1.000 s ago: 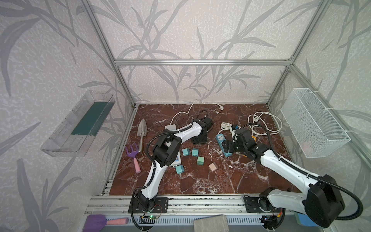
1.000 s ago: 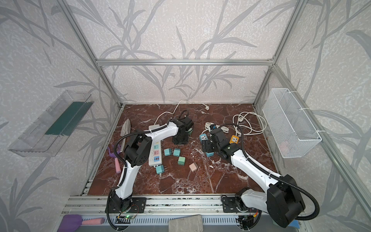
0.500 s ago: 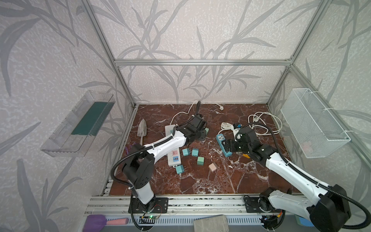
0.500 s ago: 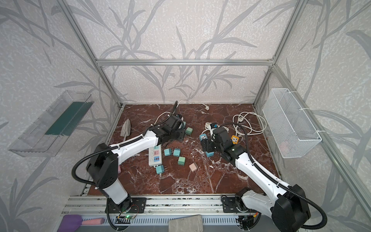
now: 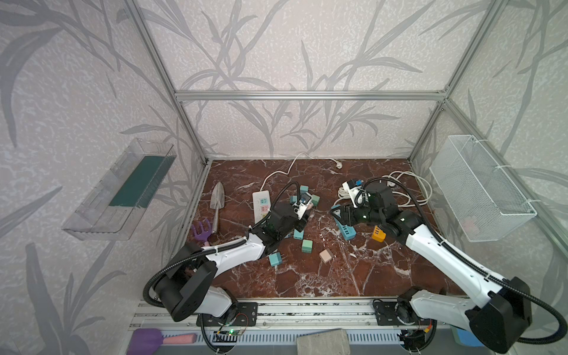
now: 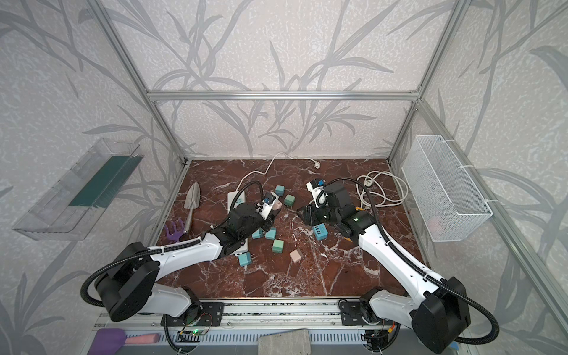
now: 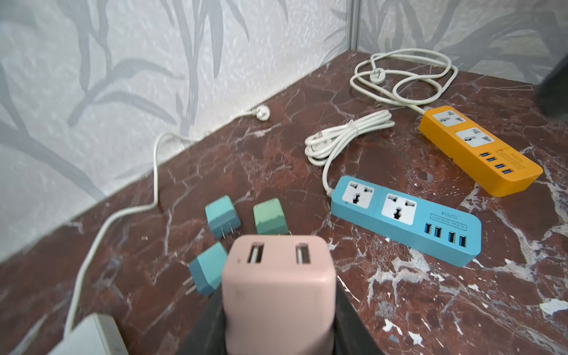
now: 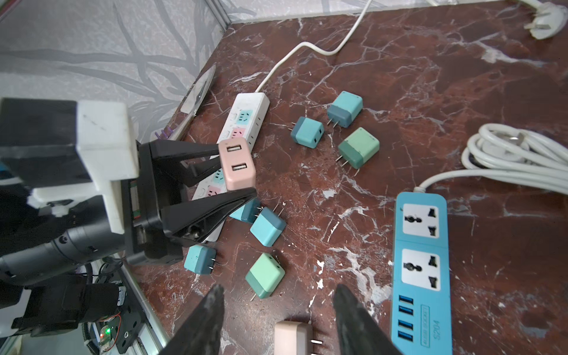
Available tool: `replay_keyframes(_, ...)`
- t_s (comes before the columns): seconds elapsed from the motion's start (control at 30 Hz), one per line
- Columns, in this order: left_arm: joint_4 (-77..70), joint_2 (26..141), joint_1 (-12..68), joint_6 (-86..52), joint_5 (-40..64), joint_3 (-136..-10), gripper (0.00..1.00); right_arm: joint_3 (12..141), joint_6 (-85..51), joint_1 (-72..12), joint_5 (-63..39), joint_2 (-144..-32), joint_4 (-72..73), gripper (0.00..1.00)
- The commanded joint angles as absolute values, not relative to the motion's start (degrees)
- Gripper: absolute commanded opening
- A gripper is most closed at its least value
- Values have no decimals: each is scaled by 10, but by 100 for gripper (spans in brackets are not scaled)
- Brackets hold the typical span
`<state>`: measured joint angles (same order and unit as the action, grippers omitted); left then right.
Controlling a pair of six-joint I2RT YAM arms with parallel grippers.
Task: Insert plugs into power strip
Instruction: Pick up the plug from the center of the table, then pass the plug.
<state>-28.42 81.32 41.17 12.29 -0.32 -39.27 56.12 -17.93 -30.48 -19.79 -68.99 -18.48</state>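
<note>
The white power strip [image 8: 249, 113] is laid flat toward the left of the bench [image 5: 307, 282], its near end hidden under the left arm. Beside it, the left claw [image 8: 237, 176] is shut on a pale pink plug [image 7: 278, 276]. The plug is held clear of the bench with its two USB ports turned outward. The prongs are not seen and are judged to point back into the claw. Gripped like this it cannot be seated, so a handover is judged to be the step in hand.

Loose teal and green plugs [image 8: 267, 226] are scattered between the arms. Further right, the right claw [image 8: 276, 289] is pointed toward the held plug, its jaws parted with nothing between them. The port end should be taken on its two free faces, and a firm hold made before the left claw is released. Two empty sockets are offered by the blue power strip [image 7: 405, 218] just beside the right claw. The prongs should be squared to the slots and pressed straight in.
</note>
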Motion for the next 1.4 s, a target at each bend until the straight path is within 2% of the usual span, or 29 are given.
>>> replay_keyframes(0.0, -311, 797, 421, 213, 52, -408, 0, 592, -157, -323, -224, -705, -203, 63)
replay_keyframes(0.13, -296, 798, 428, 219, 71, -405, 0, 605, -153, -329, -223, -721, -199, 67)
replay_keyframes(0.43, -290, 787, 434, 216, 74, -405, 0, 642, -146, -344, -237, -792, -191, 66)
replay_keyframes(0.77, -298, 788, 438, 207, 84, -395, 0, 657, -160, -346, -259, -838, -162, 60)
replay_keyframes(0.93, -288, 788, 439, 219, 83, -396, 0, 662, -167, -347, -280, -855, -150, 45)
replay_keyframes(1.0, -291, 788, 439, 223, 83, -397, 0, 663, -168, -347, -286, -858, -148, 30)
replay_keyframes(1.13, -292, 791, 439, 220, 81, -397, 0, 662, -172, -348, -283, -853, -144, 7)
replay_keyframes(1.17, -292, 790, 439, 218, 79, -396, 3, 662, -173, -348, -278, -852, -144, 0)
replay_keyframes(1.23, -293, 789, 439, 216, 73, -395, 14, 661, -175, -347, -273, -849, -143, 0)
replay_keyframes(1.3, -295, 782, 439, 205, 55, -392, 37, 658, -181, -347, -261, -844, -139, 0)
replay_keyframes(1.37, -294, 768, 439, 186, 24, -389, 49, 656, -186, -347, -236, -836, -133, 0)
